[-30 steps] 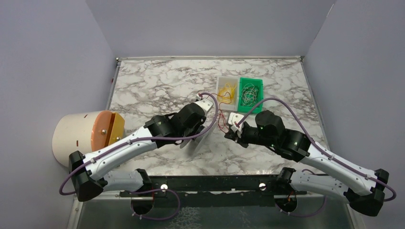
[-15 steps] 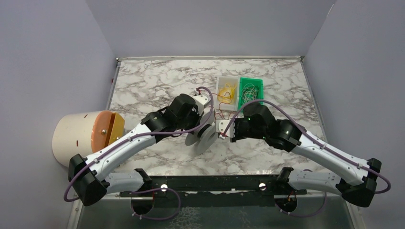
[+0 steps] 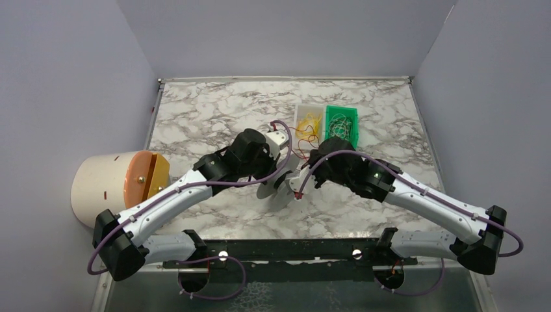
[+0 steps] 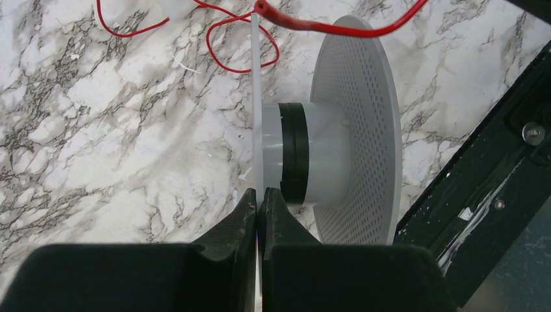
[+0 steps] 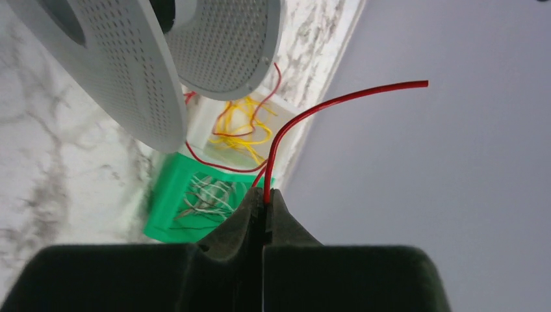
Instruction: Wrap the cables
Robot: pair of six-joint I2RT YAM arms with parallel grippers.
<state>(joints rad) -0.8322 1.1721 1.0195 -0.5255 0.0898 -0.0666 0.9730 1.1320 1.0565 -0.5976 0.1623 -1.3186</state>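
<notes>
Presently, item one: red wire (image 4: pixel 325 27), thread-thin; one stretch passes over the rim of the spool (image 4: pixel 305 162), loose loops lie on the marble beyond it toward the far edge; no turns visible on the hub.
Item two: spool, white, two perforated flanges, held on edge about mid-tabletop (image 3: pixel 214 110), somewhat nearer the near edge.
Item three: left gripper (image 4: pixel 260 198), fingers pressed together on the thin flange.
Item four: right gripper (image 5: pixel 265 198), fingers clamped on the wire, a short free tail curving away above them; positioned just beside the spool on its right.
Item five: white tray (image 3: pixel 308 120) of yellow wires and green bin (image 3: pixel 341 123) of pale wires, toward the far edge, right of centre; not concerned.
Step judged: start of winding, wire being led to the hub.
Next move calls for: laying the wire between the flanges, light tension, steady spool; slack may slip off the rim.
</notes>
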